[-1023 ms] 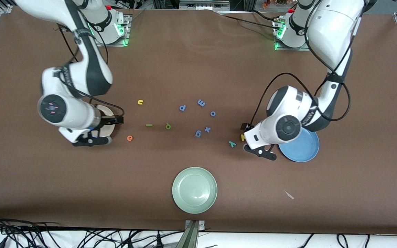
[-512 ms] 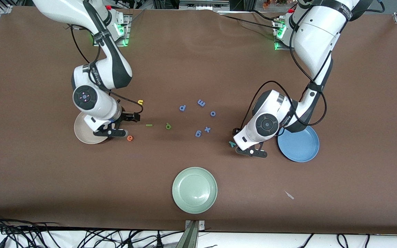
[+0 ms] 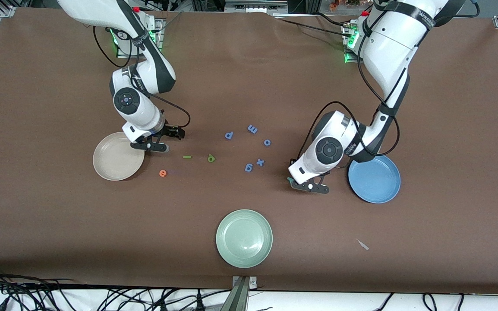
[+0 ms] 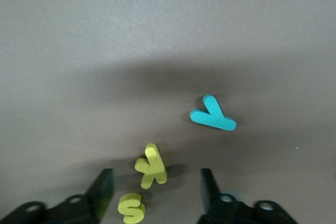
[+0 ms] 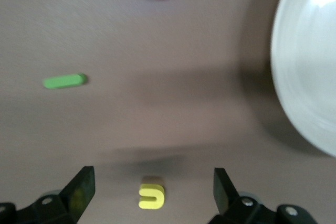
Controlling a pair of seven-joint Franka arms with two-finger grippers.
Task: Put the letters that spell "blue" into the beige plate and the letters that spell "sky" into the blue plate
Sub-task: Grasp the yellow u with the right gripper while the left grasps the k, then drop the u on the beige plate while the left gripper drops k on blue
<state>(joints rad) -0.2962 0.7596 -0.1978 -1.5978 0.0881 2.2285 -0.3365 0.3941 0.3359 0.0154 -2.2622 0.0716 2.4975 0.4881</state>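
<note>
- Left gripper [image 4: 153, 195] low over the table by the blue plate [image 3: 374, 180]; fingers [image 4: 103, 188] apart, nothing clamped. Yellow "k" [image 4: 151, 166] and yellow "s" [image 4: 132, 208] both lie flat between the jaws; teal "y" [image 4: 212, 115] just outside them.
- Right gripper [image 5: 152, 192] beside the beige plate [image 3: 117, 161], toward the table's middle; fingers [image 5: 81, 184] wide apart w/ yellow "u" [image 5: 151, 195] lying flat between, not touched.
- Handling, my read: foam letters look v. light, thin, soft — squash under a hard pinch, skid or flip if one pad hits first. Take each across its stem or body edge-to-edge, pads right down at the cloth, gentle close.
- Risk on the left: "s" and "k" sit close together, so one close could catch both or kick one away. Both belong in the blue plate, so no great harm.
- Still out on the table: thin green "l" [image 3: 187, 157], olive "b" [image 3: 211, 158], orange "e" [image 3: 162, 173], all near the beige plate. Both plates look bare.
- Blue-purple letters [image 3: 249, 147] mid-table and pale green plate [image 3: 244, 238] nearer the camera: leave alone.
</note>
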